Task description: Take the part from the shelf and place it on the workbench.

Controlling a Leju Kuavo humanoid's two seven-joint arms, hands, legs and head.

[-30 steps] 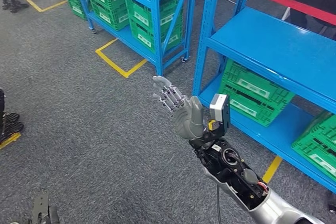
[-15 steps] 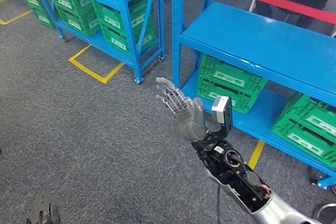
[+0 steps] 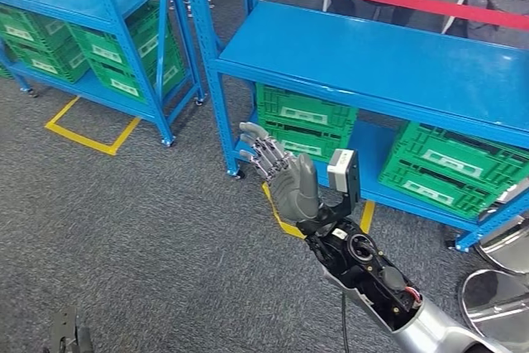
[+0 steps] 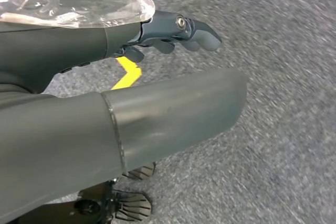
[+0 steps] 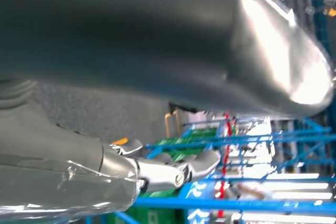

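Right hand is raised over the floor in front of the shelf, fingers spread, holding nothing. Left hand hangs low over the carpet; its fingers lie extended and hold nothing. No part can be picked out. The near shelf's upper deck appears bare, and green crates sit on the lower deck; their contents are hidden. Weight, stiffness and grip point therefore cannot be judged. The shelf's right end is cut off.
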